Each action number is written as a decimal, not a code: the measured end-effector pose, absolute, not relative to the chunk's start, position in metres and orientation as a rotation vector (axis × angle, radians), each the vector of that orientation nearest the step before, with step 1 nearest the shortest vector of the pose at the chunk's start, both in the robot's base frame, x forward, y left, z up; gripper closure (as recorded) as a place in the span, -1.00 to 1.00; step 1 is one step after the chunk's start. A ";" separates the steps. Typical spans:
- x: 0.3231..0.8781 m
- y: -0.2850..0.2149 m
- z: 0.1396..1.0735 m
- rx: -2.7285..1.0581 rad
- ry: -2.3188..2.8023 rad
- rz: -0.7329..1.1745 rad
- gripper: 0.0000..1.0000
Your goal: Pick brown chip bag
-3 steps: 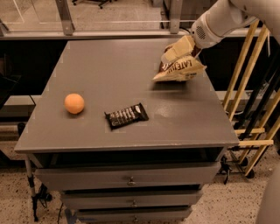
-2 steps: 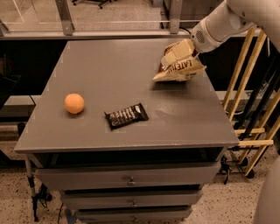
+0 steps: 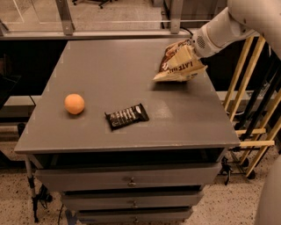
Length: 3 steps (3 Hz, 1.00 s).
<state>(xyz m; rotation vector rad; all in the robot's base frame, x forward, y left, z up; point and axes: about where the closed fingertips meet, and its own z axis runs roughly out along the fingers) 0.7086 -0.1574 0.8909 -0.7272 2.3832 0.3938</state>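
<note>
The brown chip bag [image 3: 178, 66] is puffy and crinkled, dark brown on top and cream-yellow below. It sits tilted at the far right of the grey table [image 3: 109, 66], with its lower edge on the tabletop. My gripper [image 3: 188, 52] reaches in from the upper right on a white arm [image 3: 228, 26]. It is closing on the bag's upper right part. A pale finger [image 3: 183, 56] lies across the bag's face.
A flat black candy bar wrapper [image 3: 127, 116] lies near the table's front middle. An orange [image 3: 74, 103] sits at the front left. Drawers [image 3: 129, 180] are below the tabletop. Wooden rails [image 3: 254, 88] stand to the right, and a glass barrier [image 3: 109, 13] stands behind.
The arm has shifted slightly. The bag stays tilted at nearly the same spot at the gripper. The orange and the candy wrapper have not moved.
</note>
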 end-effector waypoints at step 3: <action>0.695 -0.118 0.947 -0.874 2.093 0.532 1.00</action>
